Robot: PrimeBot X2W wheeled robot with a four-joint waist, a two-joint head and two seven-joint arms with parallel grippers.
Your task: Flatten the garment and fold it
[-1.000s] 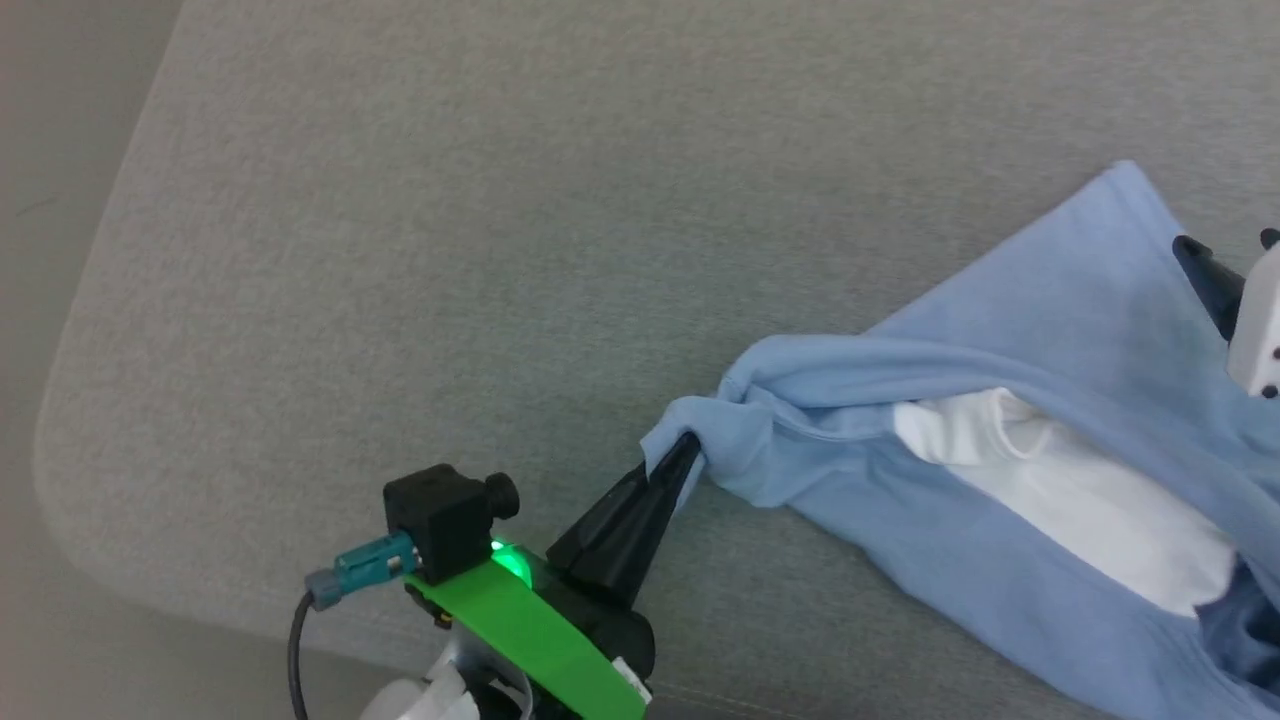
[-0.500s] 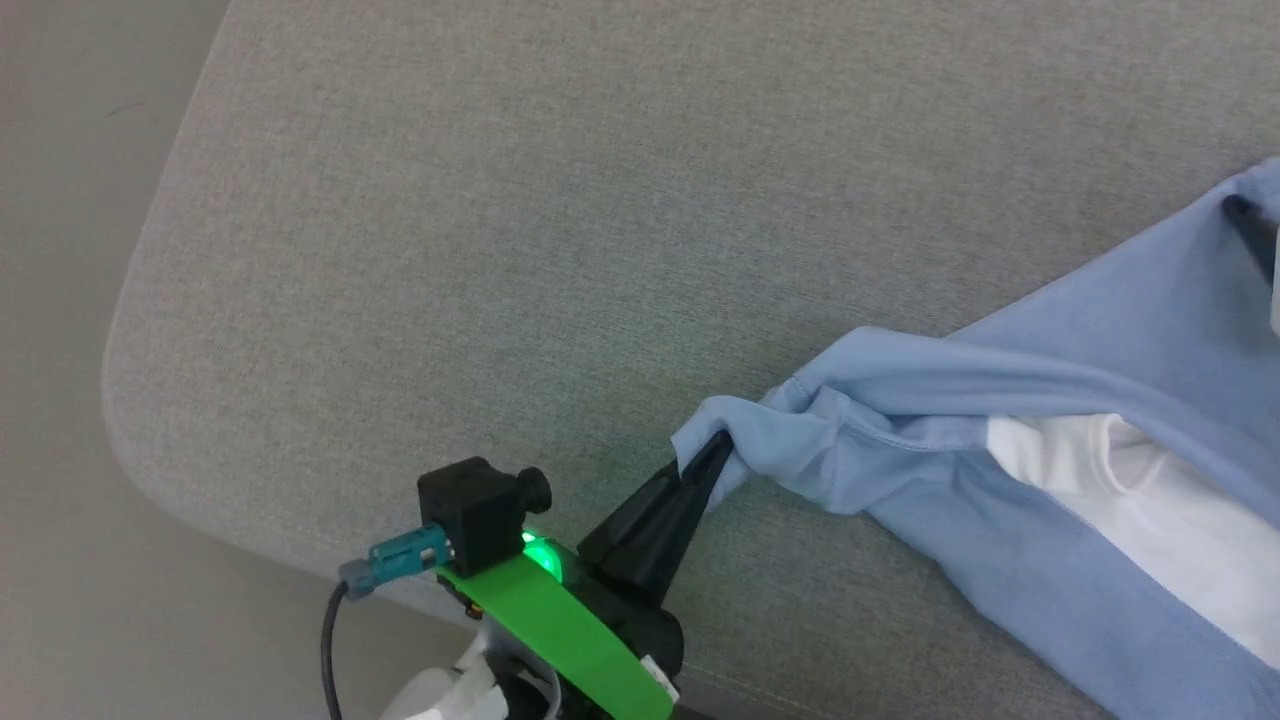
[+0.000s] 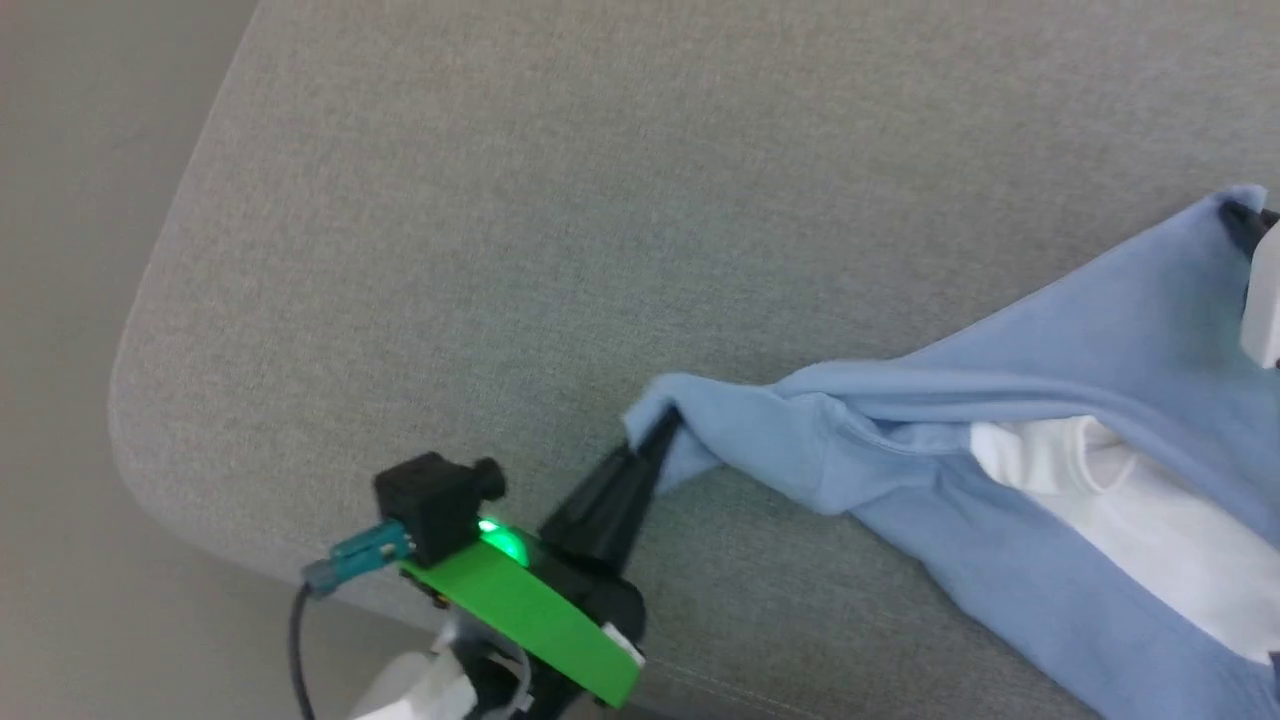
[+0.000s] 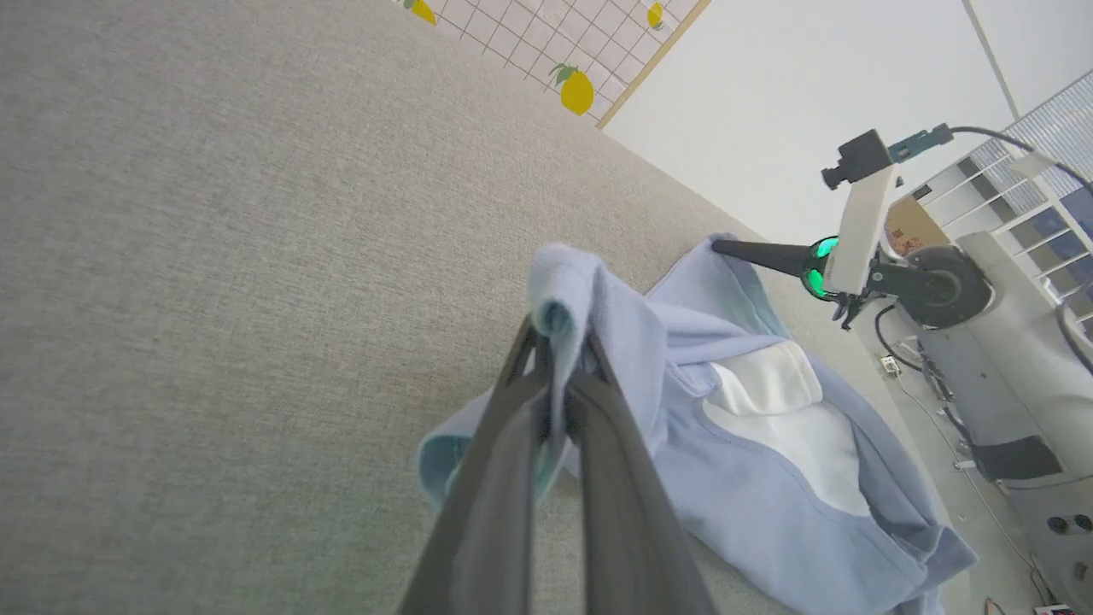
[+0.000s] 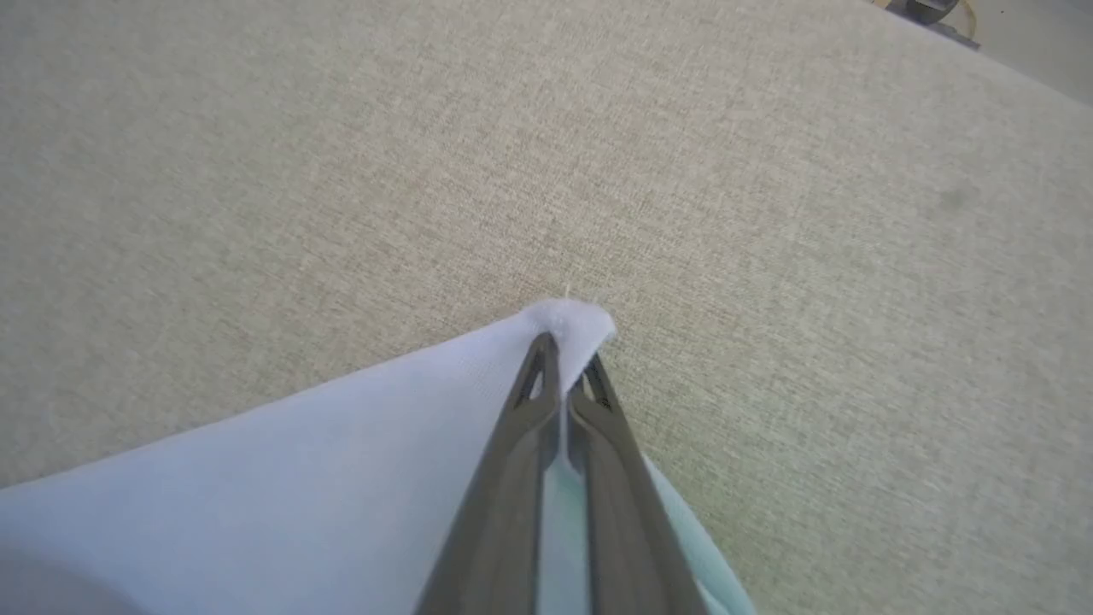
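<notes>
The light blue garment (image 3: 1010, 440) lies crumpled on the grey padded surface (image 3: 560, 200), stretched between my two grippers. My left gripper (image 3: 662, 428) is shut on a bunched corner of it; in the left wrist view the fabric (image 4: 598, 307) folds over the closed fingertips (image 4: 559, 337). At the far right my right gripper (image 3: 1243, 217) is shut on another corner, which peaks over its tips (image 5: 564, 342) in the right wrist view. The left wrist view also has the right gripper (image 4: 726, 248) pinching the far corner. A white cloth (image 3: 1130, 520) shows inside the garment's opening.
The surface ends in a rounded corner (image 3: 130, 420) at the left, with pale floor (image 3: 70, 300) beyond. Bare grey surface stretches above and left of the garment. In the left wrist view, shelves (image 4: 1025, 179) and a lemon-tiled wall (image 4: 546, 51) stand past the far edge.
My right gripper's fingers, apart a second ago, have shut on the garment's far corner. The head camera has shifted. The left gripper keeps its hold on the near corner.
</notes>
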